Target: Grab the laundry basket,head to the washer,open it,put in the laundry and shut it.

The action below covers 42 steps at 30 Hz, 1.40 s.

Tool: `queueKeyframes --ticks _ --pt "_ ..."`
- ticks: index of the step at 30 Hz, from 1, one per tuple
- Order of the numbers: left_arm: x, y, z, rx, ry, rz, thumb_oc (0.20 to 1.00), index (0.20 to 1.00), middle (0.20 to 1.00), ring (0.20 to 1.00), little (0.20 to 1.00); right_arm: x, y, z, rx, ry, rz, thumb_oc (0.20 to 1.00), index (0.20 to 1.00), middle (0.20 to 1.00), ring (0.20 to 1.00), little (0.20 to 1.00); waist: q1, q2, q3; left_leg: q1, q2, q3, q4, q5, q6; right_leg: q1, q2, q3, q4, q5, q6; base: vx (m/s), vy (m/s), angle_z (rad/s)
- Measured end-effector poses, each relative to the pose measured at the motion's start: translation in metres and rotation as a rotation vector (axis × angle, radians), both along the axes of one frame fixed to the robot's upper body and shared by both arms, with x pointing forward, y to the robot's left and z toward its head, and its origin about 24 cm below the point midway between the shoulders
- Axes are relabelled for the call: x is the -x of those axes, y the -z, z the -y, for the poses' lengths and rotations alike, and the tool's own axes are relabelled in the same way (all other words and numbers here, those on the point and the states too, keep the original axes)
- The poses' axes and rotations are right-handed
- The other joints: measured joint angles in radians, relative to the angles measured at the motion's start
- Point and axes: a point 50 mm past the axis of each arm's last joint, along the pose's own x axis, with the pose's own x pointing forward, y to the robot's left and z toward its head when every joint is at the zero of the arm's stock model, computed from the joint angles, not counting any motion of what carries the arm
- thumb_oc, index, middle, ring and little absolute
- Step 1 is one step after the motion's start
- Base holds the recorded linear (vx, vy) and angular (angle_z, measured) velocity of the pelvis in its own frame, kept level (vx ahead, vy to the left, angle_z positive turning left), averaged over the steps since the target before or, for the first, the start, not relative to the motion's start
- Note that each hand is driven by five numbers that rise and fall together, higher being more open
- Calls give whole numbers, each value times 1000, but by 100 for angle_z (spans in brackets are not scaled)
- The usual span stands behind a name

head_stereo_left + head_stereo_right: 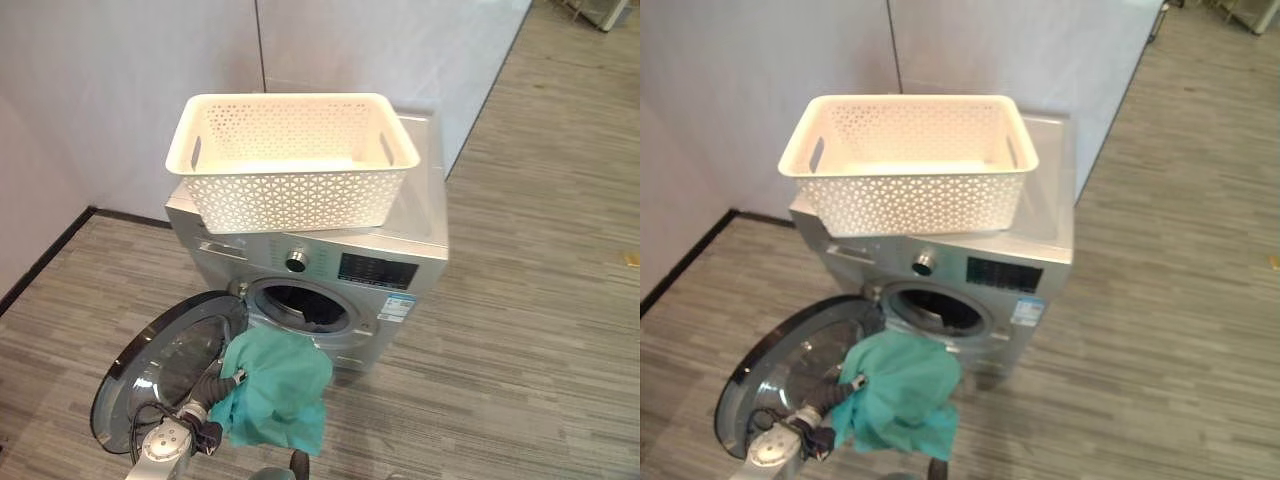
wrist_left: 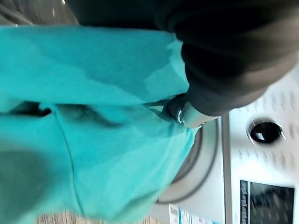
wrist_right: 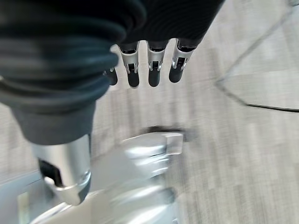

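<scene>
Hanging in the lower middle of the left eye view, the cloth is a teal, plain, soft piece with rounded folds, drooping in a loose bundle just below and in front of the washer's drum opening. Its upper edge sits close under the opening's rim and its lower part hangs down toward the bottom edge of the frame. The left hand comes in from the lower left and meets the cloth at its left side; in the left wrist view the teal fabric wraps over the fingers, one silver finger showing at the fabric's edge, so the hand is pinching the cloth.

The washer is silver-grey and stands in the centre of the frame against a pale wall. Its round door is swung wide to the lower left, the glass facing up. A knob sits above the opening, with a dark panel to its right.

The basket, cream with a lattice of small holes and slot handles at its ends, rests on the washer's top in the upper centre, looking bare inside.

The right hand shows in the right wrist view above the striped floor, its fingers hanging straight, side by side, holding nothing.
</scene>
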Motion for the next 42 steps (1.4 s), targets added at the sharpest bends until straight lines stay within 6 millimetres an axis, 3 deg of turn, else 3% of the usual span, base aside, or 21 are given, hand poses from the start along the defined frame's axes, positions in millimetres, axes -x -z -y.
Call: queueKeyframes --ticks 4,5,6,8,9,10,11,13,16,17,19,24,29,31,32,34,35,37,39,42 --pt "-15 1 8 -1 43 -5 200 200 200 200 200 -18 -1 0 16 -57 39 1000 1000 1000 1000 1000 -11 6 50 1 -16 -56 7 -4 0 -60 13 123 -347 182 74 -17 -59 39" --pt "-18 0 9 -4 54 1 200 200 200 200 200 -23 -2 0 17 -59 51 1000 1000 1000 1000 1000 -11 -7 62 2 -22 -58 9 -4 0 -67 9 130 -370 208 73 -84 -123 49" --pt "-29 -6 14 -5 76 29 200 200 200 200 200 -36 -4 1 25 -69 86 1000 1000 1000 1000 1000 -10 -16 100 -16 -36 -80 30 -11 0 -127 6 163 -380 249 78 -77 -91 63" --pt "-41 -12 27 18 117 58 200 200 200 200 200 -35 -3 0 30 -70 92 1000 1000 1000 1000 1000 -24 -19 130 -71 -64 -148 83 -24 -15 -134 -1 161 -369 263 81 -79 -101 106" --pt "-47 -16 30 15 137 78 200 200 200 200 200 -35 -2 -3 24 -69 90 1000 1000 1000 1000 1000 -31 -41 142 -82 -85 -160 96 -27 -20 -128 -17 160 -357 264 66 -94 -142 133" --pt "-57 -23 37 16 151 116 200 200 200 200 200 -39 -3 -4 29 -71 105 1000 1000 1000 1000 1000 -33 -68 162 -157 -115 -201 162 -49 -47 -145 -20 174 -338 319 53 -79 -218 120" --pt "-61 -25 42 24 156 130 200 200 200 200 200 -44 -4 -1 39 -77 126 1000 1000 1000 1000 1000 -39 -60 172 -203 -111 -212 204 -65 -55 -168 -15 173 -322 334 52 -56 -168 107" --pt "-66 -28 43 24 148 147 200 200 200 200 200 -59 -7 -2 43 -108 161 1000 1000 1000 1000 1000 -35 -83 186 -254 -96 -227 244 -94 -78 -214 -8 131 -300 386 39 -43 -135 43" --pt "-65 -24 46 25 148 134 200 200 200 200 200 -81 -13 -1 79 -199 223 1000 1000 1000 1000 1000 -41 -94 188 -315 -54 -249 282 -126 -86 -231 24 67 -327 402 20 -40 -109 9" --pt "-68 -26 50 28 161 145 200 200 200 200 200 -97 -18 0 103 -267 267 1000 1000 1000 1000 1000 -43 -104 192 -338 -35 -249 284 -121 -94 -247 43 59 -347 408 12 -5 -73 2" --pt "-69 -26 52 28 164 142 200 200 200 200 200 -102 -20 -1 111 -279 279 1000 1000 1000 1000 1000 -44 -110 195 -338 -25 -246 287 -129 -110 -248 52 57 -352 432 -9 17 -53 -9" --pt "-72 -27 56 53 174 142 200 200 200 200 200 -86 -11 -11 85 -321 198 1000 1000 1000 1000 1000 -53 -110 194 -330 -12 -224 274 -132 -115 -245 63 66 -365 446 -21 -10 -17 -11" --pt "-84 -33 84 86 233 168 200 200 200 200 200 -71 -1 -37 43 -431 122 1000 1000 1000 1000 1000 -69 -110 194 -368 -26 -202 303 -142 -109 -277 51 78 -364 449 -26 -55 8 -4" --pt "-97 -45 96 112 247 210 200 200 200 200 200 -80 -1 -45 36 -496 137 1000 1000 1000 1000 1000 -80 -112 196 -425 -34 -180 334 -145 -105 -327 47 93 -360 449 -22 -45 -4 -16" --pt "-115 -54 103 118 228 240 200 200 200 200 200 -92 -4 -49 48 -563 160 1000 1000 1000 1000 1000 -99 -111 197 -479 -39 -162 371 -148 -99 -366 41 97 -356 460 -13 -2 -52 -19" --pt "-144 -77 117 102 217 311 200 200 200 200 200 -103 -7 -50 68 -614 186 1000 1000 1000 1000 1000 -130 -116 202 -539 -31 -150 403 -155 -88 -422 46 101 -328 436 -2 -54 -65 -18" --pt "-162 -93 125 75 202 350 200 200 200 200 200 -110 -10 -52 77 -650 207 1000 1000 1000 1000 1000 -140 -119 203 -587 -23 -153 434 -161 -92 -478 48 104 -265 410 -14 -82 -87 -2" --pt "-182 -120 127 43 161 432 200 200 200 200 200 -129 -17 -59 102 -702 286 1000 1000 1000 1000 1000 -178 -143 212 -645 -19 -159 472 -170 -104 -532 52 101 -224 421 -9 -64 -97 5" --pt "-199 -150 121 10 94 521 200 200 200 200 200 -163 -40 -61 180 -794 464 1000 1000 1000 1000 1000 -212 -161 209 -720 5 -159 520 -194 -109 -589 80 95 -224 427 -17 -62 -71 -19" --pt "-206 -172 110 46 -4 600 200 200 200 200 200 -200 -76 -60 247 -821 684 1000 1000 1000 1000 1000 -254 -169 208 -772 15 -152 546 -198 -124 -634 90 95 -224 449 -28 -49 -49 -14"
